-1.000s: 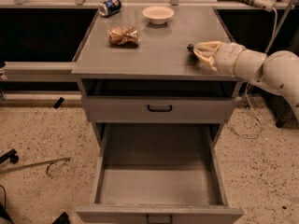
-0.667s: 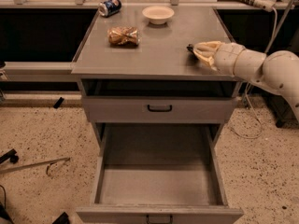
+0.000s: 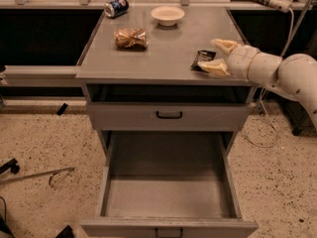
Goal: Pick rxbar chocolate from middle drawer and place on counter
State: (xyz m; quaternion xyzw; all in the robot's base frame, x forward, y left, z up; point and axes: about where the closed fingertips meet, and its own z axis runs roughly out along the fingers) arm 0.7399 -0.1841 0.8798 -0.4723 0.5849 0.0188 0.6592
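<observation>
The rxbar chocolate, a small black wrapper, lies flat on the counter near its right front corner. My gripper reaches in from the right, just above the counter. Its two cream fingers are spread apart, with the bar's right end between their tips; it holds nothing. The middle drawer is pulled far out at the bottom of the view, and its deep grey tray shows nothing inside.
A crinkled golden-brown packet, a white bowl and a blue can lie toward the counter's back. A closed drawer front with a black handle sits above the open drawer. Cables hang at the right.
The gripper's fingers, closed around the black bar before, have spread apart. The bar now lies free on the counter. The arm has stayed about where it was.
</observation>
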